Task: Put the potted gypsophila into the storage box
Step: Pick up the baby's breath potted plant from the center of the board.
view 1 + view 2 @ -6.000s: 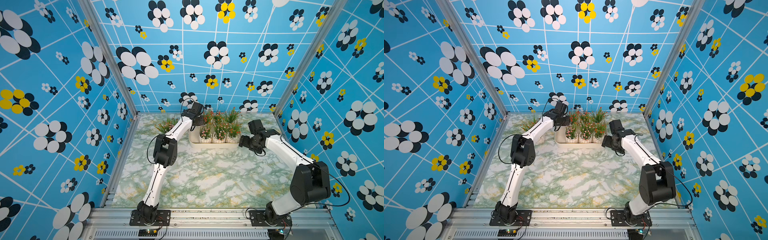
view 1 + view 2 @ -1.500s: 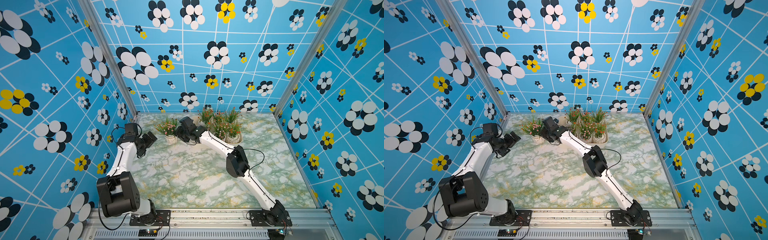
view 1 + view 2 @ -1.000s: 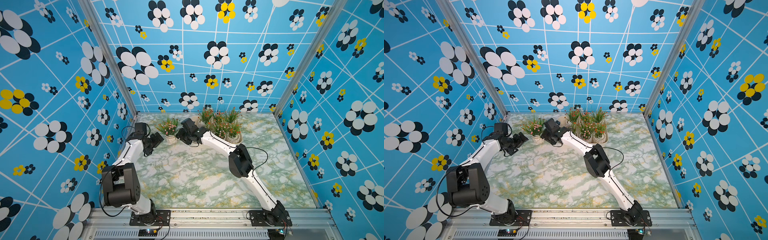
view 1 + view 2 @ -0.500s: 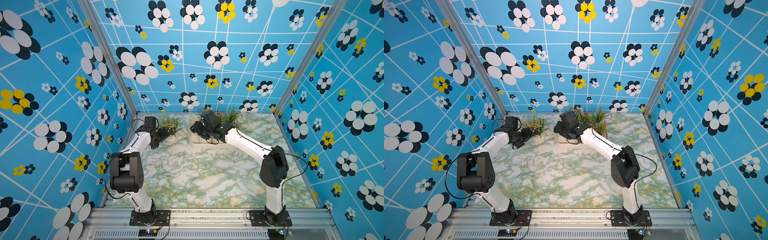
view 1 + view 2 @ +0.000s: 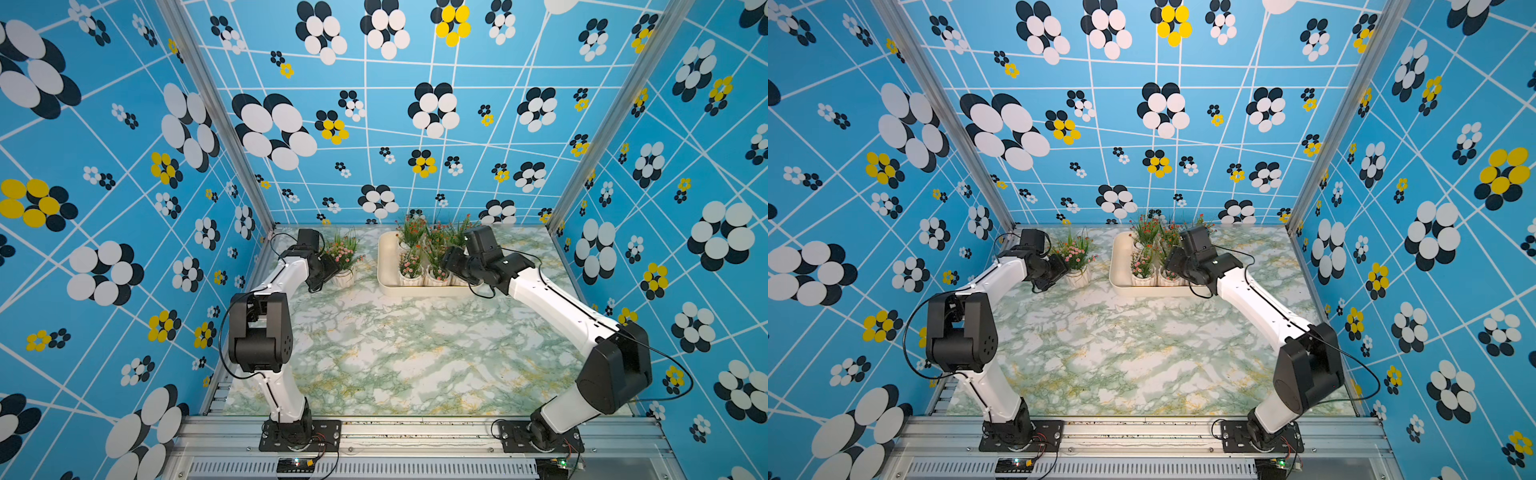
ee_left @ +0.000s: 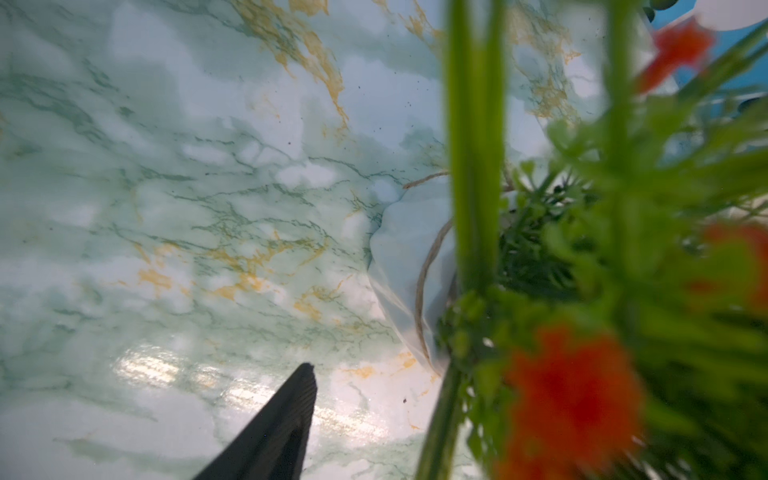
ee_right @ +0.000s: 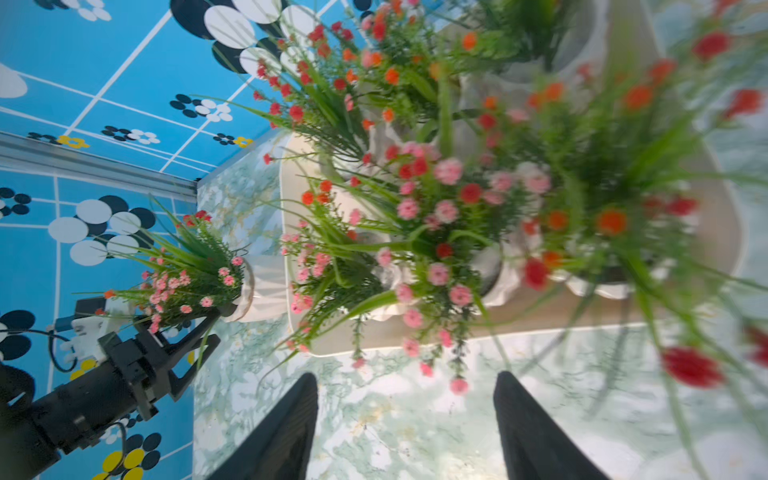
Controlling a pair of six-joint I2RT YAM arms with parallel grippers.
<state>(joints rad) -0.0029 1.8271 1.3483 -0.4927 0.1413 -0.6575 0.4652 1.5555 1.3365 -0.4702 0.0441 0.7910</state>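
A: Where's the potted gypsophila?

B: It's the pink one, upright on the marbled table, just beside the storage box on its left and outside it. Both top views agree, and it's apart from the rim.

A: Left gripper?

B: Right at the white pot. The right wrist view shows the left gripper coming in from the side, jaws spread, under the foliage at rim level. In the left wrist view one finger has bare table between it and the pot. The other finger is hidden by leaves. So the jaws are apart with nothing clamped.

A: Why that low?

B: Probably because the stems are soft and the pot is the only firm thing to pinch.

A: Right gripper?

B: Fingers wide apart and empty. It hangs by the box's right end, beside the potted plants already inside. That likely keeps it clear of the left arm's path.

A: Why are the plants packed to the right?

B: That leaves the box's left end bare, nearest the loose pot, so the lift over the rim is short.

A: Step?

B: Closing on the last pot, as a judgement. The lift hasn't begun yet.

A: Risk?

B: The leaves may snag on the neighbouring plants, or the pot may tip if it's pinched off-centre.
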